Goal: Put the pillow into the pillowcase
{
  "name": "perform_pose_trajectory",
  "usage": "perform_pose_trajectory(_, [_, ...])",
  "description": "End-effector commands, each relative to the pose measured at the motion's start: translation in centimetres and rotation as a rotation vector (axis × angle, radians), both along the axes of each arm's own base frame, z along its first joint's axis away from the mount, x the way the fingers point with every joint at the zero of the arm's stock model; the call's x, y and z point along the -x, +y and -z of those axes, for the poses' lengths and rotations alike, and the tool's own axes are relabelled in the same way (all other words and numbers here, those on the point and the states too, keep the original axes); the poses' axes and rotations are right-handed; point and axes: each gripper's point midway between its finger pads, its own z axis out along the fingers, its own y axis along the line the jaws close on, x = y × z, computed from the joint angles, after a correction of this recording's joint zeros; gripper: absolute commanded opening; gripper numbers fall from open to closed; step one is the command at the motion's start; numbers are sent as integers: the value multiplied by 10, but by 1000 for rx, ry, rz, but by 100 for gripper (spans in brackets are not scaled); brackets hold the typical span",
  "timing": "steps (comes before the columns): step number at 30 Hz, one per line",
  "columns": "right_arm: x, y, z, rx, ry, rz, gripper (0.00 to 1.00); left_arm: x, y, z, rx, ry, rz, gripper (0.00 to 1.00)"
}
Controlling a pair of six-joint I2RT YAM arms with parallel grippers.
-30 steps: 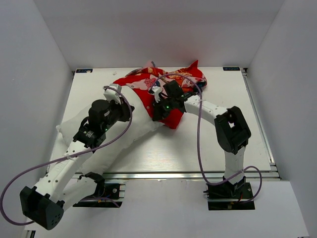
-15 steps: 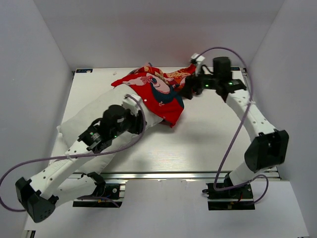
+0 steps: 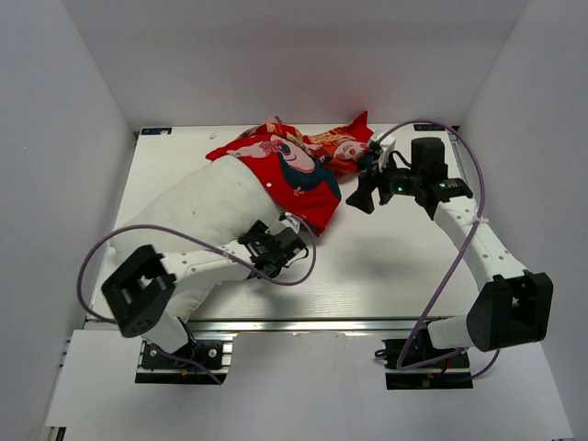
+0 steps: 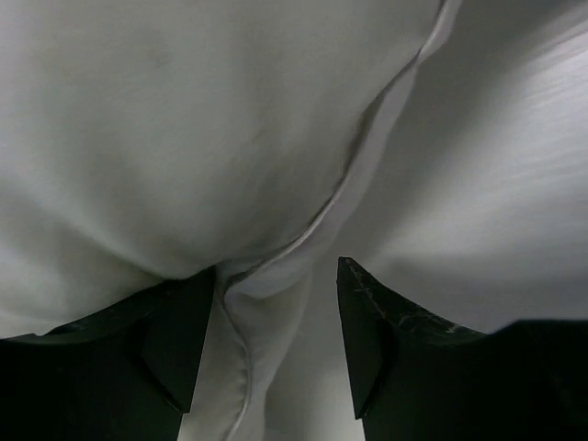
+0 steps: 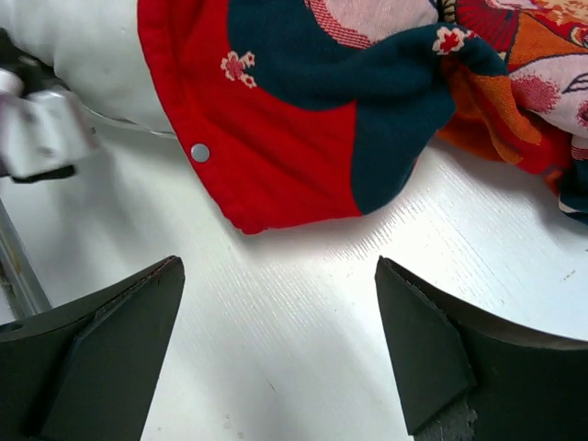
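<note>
No text, brand, number or sign can be read in any view. Two small dark-blue stickers, far left [image 3: 156, 130] and far right [image 3: 429, 127] on the white tabletop [image 3: 404, 266], are too small to read. The red printed fabric pillowcase [image 3: 287, 175] carries only cartoon faces and flowers.

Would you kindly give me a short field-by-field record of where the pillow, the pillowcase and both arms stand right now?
pillow: white, lying diagonally on the table, far end inside the pillowcase, near-left part bare
pillowcase: red print, bunched over the pillow's far end
left gripper: open, fingers astride the pillow's seamed edge
right gripper: open, empty, over bare table beside the pillowcase
task: unfinished
</note>
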Motion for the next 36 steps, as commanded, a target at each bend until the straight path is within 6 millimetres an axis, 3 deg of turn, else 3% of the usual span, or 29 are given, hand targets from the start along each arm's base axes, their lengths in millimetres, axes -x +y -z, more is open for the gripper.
perform_pose_trajectory(1, [2,-4,-17,-2,-81,22,89,-19,32,-7,-201,-131,-105,66])
perform_pose_trajectory(3, [2,-8,-16,2,-82,48,89,-33,33,4,-188,-120,-143,60])
perform_pose_trajectory(6, [9,-10,-13,8,-79,51,90,-51,38,8,-165,-117,-194,19])
perform_pose_trajectory(7, [11,-11,-9,11,-73,52,89,-59,35,4,-146,-125,-206,1])
perform_pose_trajectory(12, [22,-14,-2,16,-69,51,89,-76,21,-33,-34,-164,-213,0])
perform_pose_trajectory(13, [23,-14,-4,17,-77,47,89,-81,6,-58,79,-183,-191,0])
perform_pose_trajectory(15, [29,-14,2,25,-78,35,89,-79,-8,-88,214,-183,-167,0])
perform_pose_trajectory(16, [32,-15,5,32,-74,28,89,-81,-19,-126,346,-229,-154,0])
perform_pose_trajectory(18, [37,-15,5,27,-82,20,90,-75,-38,-156,519,-210,-126,0])
perform_pose_trajectory(19, [39,-13,2,22,-95,14,89,-71,-43,-184,596,-224,-116,0])
perform_pose_trajectory(22, [33,-14,0,13,-98,98,90,-66,-57,-213,764,-190,-101,0])
perform_pose_trajectory(25, [17,-14,-2,-2,-84,238,89,-63,-66,-221,874,-143,-83,0])
perform_pose_trajectory(28, [-7,-7,-22,-32,-160,333,89,-62,-71,-226,941,-116,-67,0])
perform_pose_trajectory(30, [-26,0,-50,-75,-265,375,89,-62,-73,-221,957,-90,-62,0])
perform_pose_trajectory(36, [-92,10,-58,-50,-300,541,89,-62,-75,-216,999,-70,-68,0])
